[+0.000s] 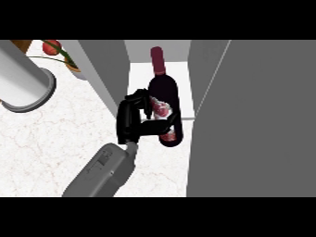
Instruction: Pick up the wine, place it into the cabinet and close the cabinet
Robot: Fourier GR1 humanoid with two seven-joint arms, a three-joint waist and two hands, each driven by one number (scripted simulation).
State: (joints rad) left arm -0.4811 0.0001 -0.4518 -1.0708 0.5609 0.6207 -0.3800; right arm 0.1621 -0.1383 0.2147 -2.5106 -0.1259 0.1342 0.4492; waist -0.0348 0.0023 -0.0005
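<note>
Grey forearm (102,173) carrying the wine bottle (161,88) into the open cabinet (102,74).

At the cabinet's mouth the left hand (131,121) is clenched round the bottle's labelled belly. The dark bottle stands in the gap between the cabinet's left wall and its open door (269,120), neck toward the pale interior and base still out in front of the front edge. Picking up looks done and placing seems to be under way. Still to do, as I judge it, are setting the bottle down inside, letting go and swinging the door closed. Nothing else shows inside the cabinet, though most of it is hidden. Left of the cabinet, on the marbled counter (44,139), is a potted red flower (54,47). Further left is a pale cylinder (13,76) I cannot identify. No right hand shows.
</note>
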